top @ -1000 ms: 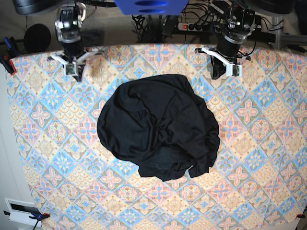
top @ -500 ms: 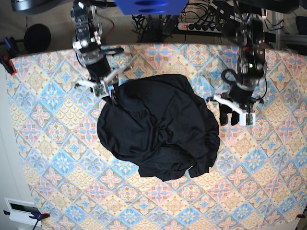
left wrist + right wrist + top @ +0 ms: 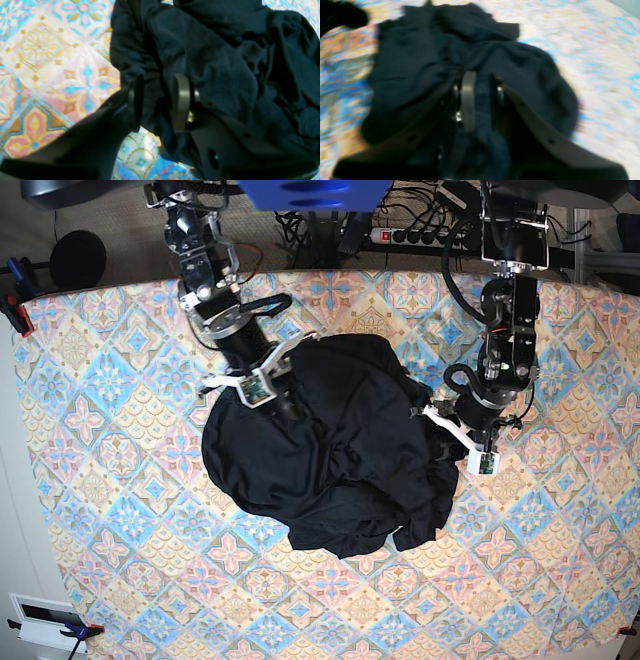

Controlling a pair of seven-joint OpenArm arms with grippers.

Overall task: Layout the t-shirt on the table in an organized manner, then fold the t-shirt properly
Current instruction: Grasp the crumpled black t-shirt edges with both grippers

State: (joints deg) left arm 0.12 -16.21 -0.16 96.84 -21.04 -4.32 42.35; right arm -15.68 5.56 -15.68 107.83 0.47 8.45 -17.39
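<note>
Base view: black t-shirt [image 3: 330,445] lies crumpled in a rounded heap near the middle of the table [image 3: 120,480].
Left gripper [image 3: 156,101]: at the heap's edge, jaws parted and empty above the dark fabric.
Right gripper [image 3: 480,100]: over the heap's opposite upper edge, jaws narrowly apart, nothing between; the picture is blurred.
Surface: pastel diamond-tile cloth, blue, pink and orange.
Room: power strip [image 3: 405,236] and cables behind the table's far edge.
</note>
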